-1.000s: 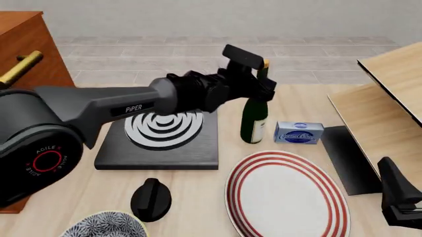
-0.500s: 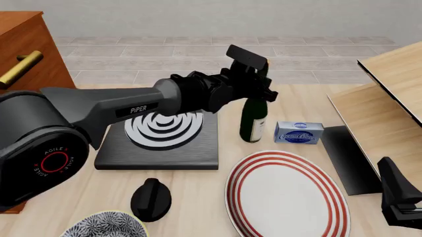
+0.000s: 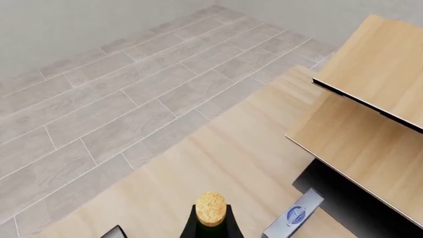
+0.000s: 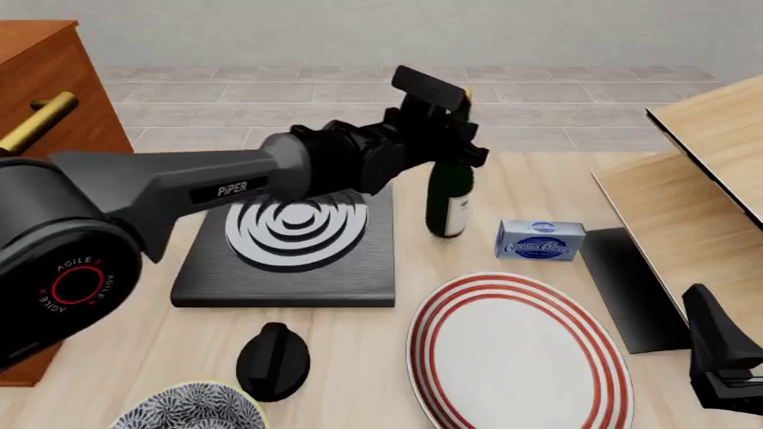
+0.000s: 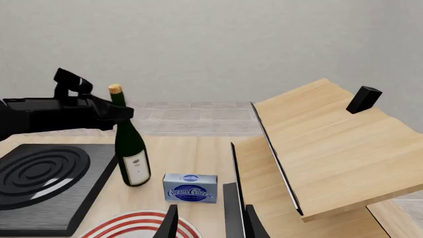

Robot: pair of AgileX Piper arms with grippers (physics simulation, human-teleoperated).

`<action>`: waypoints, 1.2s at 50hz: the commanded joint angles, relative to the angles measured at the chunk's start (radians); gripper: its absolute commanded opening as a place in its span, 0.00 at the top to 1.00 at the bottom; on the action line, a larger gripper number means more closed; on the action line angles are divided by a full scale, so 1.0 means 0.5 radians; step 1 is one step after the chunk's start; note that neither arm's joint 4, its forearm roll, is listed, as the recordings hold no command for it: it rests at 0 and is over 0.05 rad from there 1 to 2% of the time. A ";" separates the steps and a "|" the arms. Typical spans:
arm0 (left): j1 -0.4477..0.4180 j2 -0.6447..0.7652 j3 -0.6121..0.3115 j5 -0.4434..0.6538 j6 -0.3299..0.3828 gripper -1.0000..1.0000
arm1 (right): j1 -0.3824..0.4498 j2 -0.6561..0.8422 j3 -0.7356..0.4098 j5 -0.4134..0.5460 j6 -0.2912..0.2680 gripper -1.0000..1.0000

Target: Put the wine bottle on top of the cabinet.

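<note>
**Listener:** Where is the wine bottle?

**Operator:** From the front I see the wine bottle point(image 4: 448, 201) standing upright on the table, between the black hob point(image 4: 289, 255) and a small blue box point(image 4: 540, 239). My left gripper point(image 4: 459, 134) is clamped on its neck. The cabinet point(image 4: 48, 67) sits at the far left edge, well apart from the bottle.

**Listener:** Do the other cameras add anything?

**Operator:** The right wrist view shows the bottle side-on: the white label point(image 5: 134, 166) low on the glass, the cork top above the fingers, and the base possibly just off the table, though I cannot tell. The left wrist view looks down on the cork, with part of the blue box beside it. The right gripper point(image 5: 208, 225) rests low at the near right, its two fingers spread and holding nothing.

**Listener:** Any writing?

**Operator:** The left arm point(image 4: 179, 192) reads "PiPER", and its base "AGILE". The blue box reads roughly "Cream Cheese"; the bottle's label is too small to read. A red-ringed plate point(image 4: 519, 357) lies nearer to me.
</note>
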 commanded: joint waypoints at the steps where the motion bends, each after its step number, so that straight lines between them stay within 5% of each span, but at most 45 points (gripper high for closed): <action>1: 0.013 -0.054 0.040 -0.057 0.022 1.00 | 0.000 0.000 0.000 0.000 0.000 0.00; 20: 0.022 -0.175 -0.011 0.110 -0.028 1.00 | 0.000 0.000 0.000 0.000 0.000 0.00; 21: 0.017 -0.268 0.321 -0.130 -0.035 1.00 | 0.000 0.000 0.000 0.000 0.000 0.00; 23: 0.011 -0.283 0.517 -0.327 -0.040 1.00 | 0.000 -0.001 0.000 0.000 0.000 0.00; 29: 0.020 -0.283 0.633 -0.499 -0.050 1.00 | 0.000 0.000 0.000 0.000 0.001 0.00; 30: 0.010 -0.546 0.723 -0.384 0.069 1.00 | 0.000 0.000 0.000 0.000 0.000 0.00; 42: -0.010 -1.078 1.041 -0.253 -0.032 1.00 | 0.000 0.001 0.000 0.000 0.000 0.00; 60: -0.031 -1.156 1.148 -0.261 -0.126 1.00 | 0.000 0.000 0.000 0.000 0.000 0.00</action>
